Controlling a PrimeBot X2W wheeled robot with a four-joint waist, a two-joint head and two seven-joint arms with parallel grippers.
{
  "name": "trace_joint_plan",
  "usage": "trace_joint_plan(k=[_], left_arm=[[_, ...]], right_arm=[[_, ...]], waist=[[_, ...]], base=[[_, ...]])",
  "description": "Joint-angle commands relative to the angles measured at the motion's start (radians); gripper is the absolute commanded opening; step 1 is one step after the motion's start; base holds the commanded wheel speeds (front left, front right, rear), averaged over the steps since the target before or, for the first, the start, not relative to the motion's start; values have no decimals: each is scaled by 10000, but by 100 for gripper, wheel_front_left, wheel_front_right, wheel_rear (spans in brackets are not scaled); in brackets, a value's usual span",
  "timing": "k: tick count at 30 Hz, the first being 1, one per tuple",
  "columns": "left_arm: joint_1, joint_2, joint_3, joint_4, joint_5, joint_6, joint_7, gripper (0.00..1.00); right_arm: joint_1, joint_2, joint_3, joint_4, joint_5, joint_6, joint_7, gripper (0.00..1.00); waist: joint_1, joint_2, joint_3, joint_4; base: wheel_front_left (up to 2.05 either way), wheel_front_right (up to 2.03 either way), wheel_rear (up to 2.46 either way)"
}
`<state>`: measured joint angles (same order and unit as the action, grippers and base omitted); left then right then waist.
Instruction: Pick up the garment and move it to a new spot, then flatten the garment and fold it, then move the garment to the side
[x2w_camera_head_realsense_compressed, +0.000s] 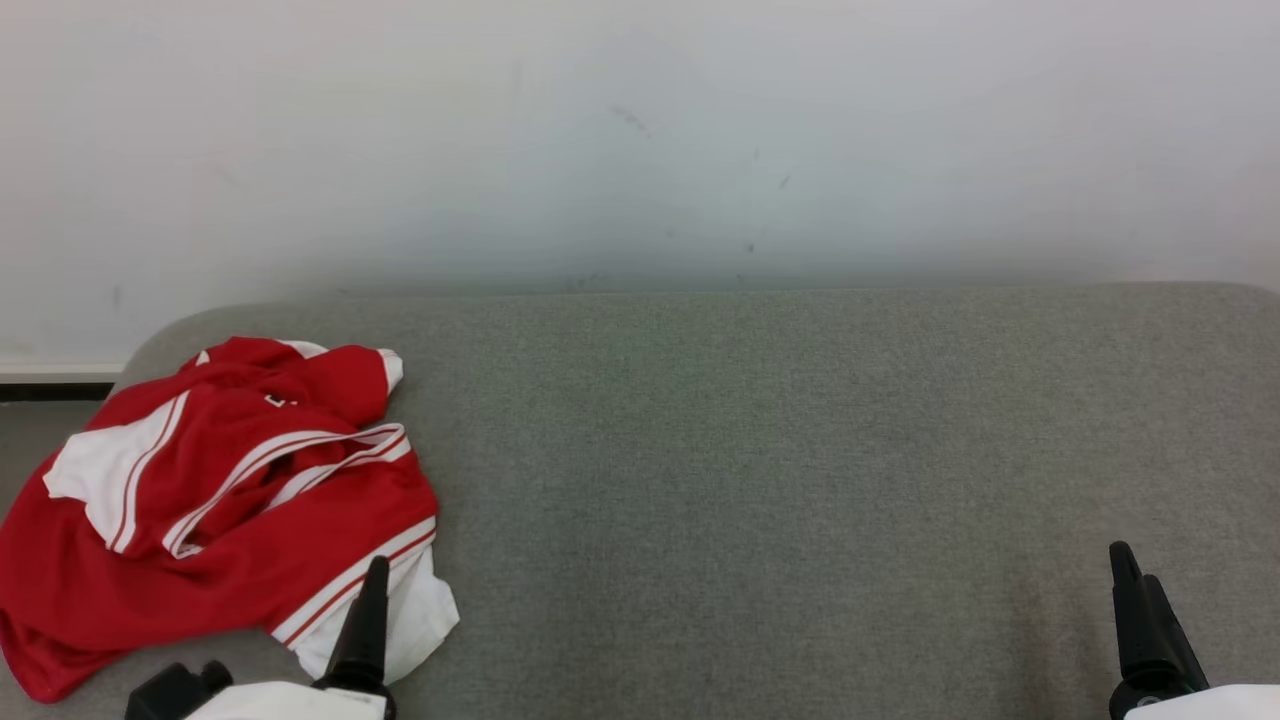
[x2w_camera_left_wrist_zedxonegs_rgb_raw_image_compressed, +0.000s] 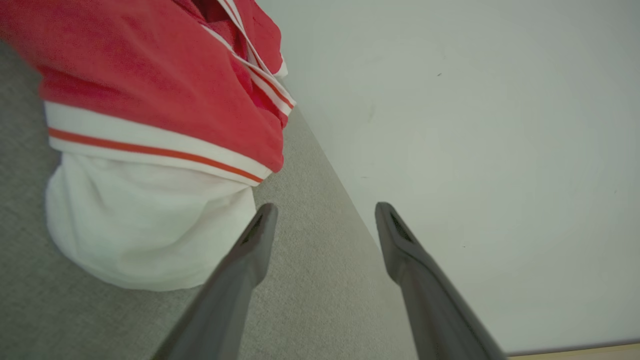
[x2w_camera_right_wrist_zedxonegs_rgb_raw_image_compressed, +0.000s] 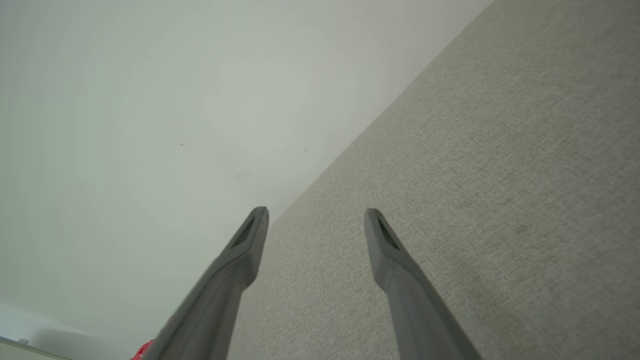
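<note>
Left wrist view: the left gripper (x2w_camera_left_wrist_zedxonegs_rgb_raw_image_compressed: 325, 210) has its two long dark fingers spread wide, with grey cloth and pale wall showing between them. Its left finger (x2w_camera_left_wrist_zedxonegs_rgb_raw_image_compressed: 250, 250) ends just beside the white hem of the crumpled red garment with white stripes (x2w_camera_left_wrist_zedxonegs_rgb_raw_image_compressed: 150, 75); contact cannot be judged.

Right wrist view: the right gripper (x2w_camera_right_wrist_zedxonegs_rgb_raw_image_compressed: 316, 214) is likewise spread wide above the grey fabric-covered tabletop (x2w_camera_right_wrist_zedxonegs_rgb_raw_image_compressed: 500, 175), gripping nothing.

Head view: the garment (x2w_camera_head_realsense_compressed: 230, 480) lies heaped at the tabletop's (x2w_camera_head_realsense_compressed: 750, 450) far left corner, spreading toward the left edge. The left gripper's finger (x2w_camera_head_realsense_compressed: 365, 620) overlaps its near white hem. The right gripper (x2w_camera_head_realsense_compressed: 1140, 610) stands well apart at the lower right. A broad bare stretch of tabletop runs between them. The straight far edge, rounded at the left corner, meets the pale wall (x2w_camera_head_realsense_compressed: 640, 130).
</note>
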<state>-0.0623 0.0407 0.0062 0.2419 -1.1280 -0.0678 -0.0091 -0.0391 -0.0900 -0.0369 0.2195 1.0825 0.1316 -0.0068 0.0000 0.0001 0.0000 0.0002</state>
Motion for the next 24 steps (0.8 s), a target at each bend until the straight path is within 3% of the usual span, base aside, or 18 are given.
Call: trace_joint_plan(k=[1, 24], left_arm=[[-93, 93, -59, -166, 488, 61, -95, 100], [83, 112, -551, -311, 3999, 383, -902, 100]], right_arm=[[-76, -130, 83, -190, -491, -3, -117, 100], [140, -208, 530, -363, -3922, -6, -920, 100]], waist=[[0, -1, -6, -2], [0, -1, -64, 19]], base=[[0, 0, 0], [0, 0, 0]])
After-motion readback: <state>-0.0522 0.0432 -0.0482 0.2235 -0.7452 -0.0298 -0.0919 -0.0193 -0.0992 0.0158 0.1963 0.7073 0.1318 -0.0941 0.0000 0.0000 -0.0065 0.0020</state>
